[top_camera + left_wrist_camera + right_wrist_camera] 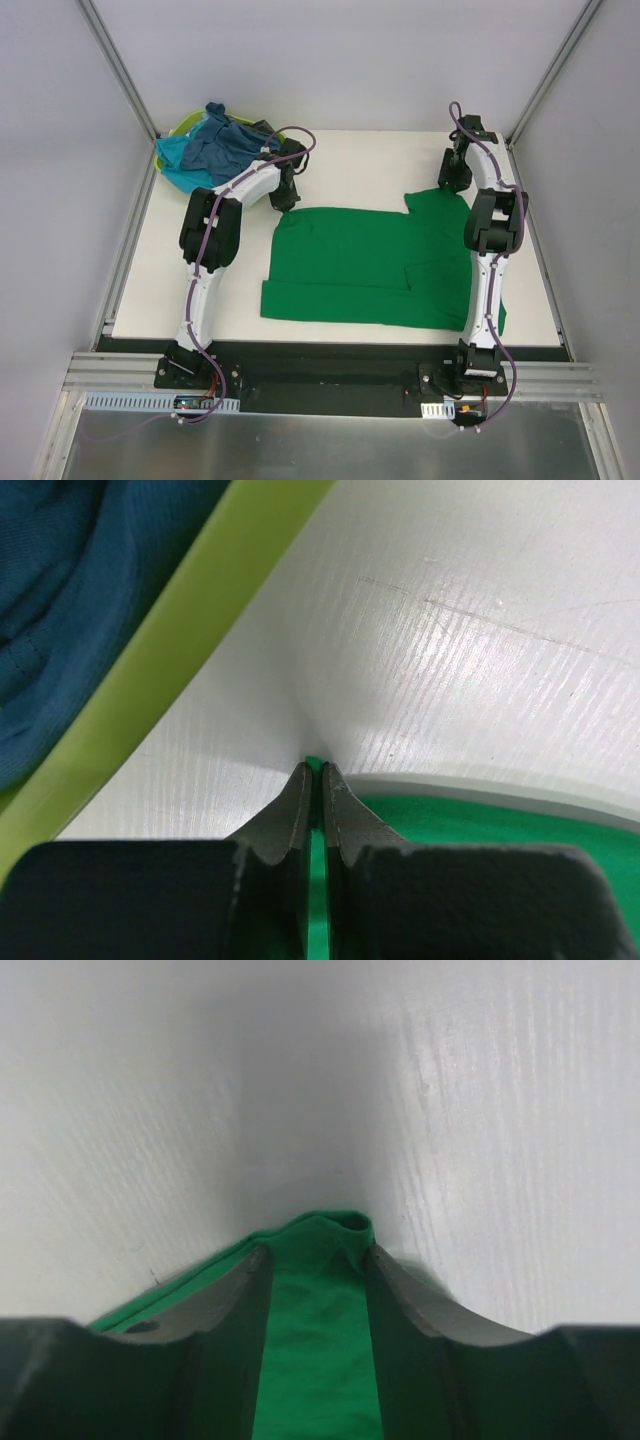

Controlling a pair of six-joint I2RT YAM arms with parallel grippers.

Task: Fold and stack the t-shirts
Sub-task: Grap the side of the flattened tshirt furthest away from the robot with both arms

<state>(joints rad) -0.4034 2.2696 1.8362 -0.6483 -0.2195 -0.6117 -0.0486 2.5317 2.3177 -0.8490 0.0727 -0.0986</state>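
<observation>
Pinching the green t-shirt (350,260) lying flat on the table (380,165), we are closing our right gripper on its far right corner, our left gripper (318,770) nearly closed, seemingly nipping the far left edge.

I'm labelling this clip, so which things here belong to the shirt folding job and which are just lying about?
Part of the job: green t-shirt, spread flat; blue and turquoise t-shirts, heaped; left gripper and right gripper, both on the green cloth.
Just there: lime-green basket holding the heap; table.
</observation>
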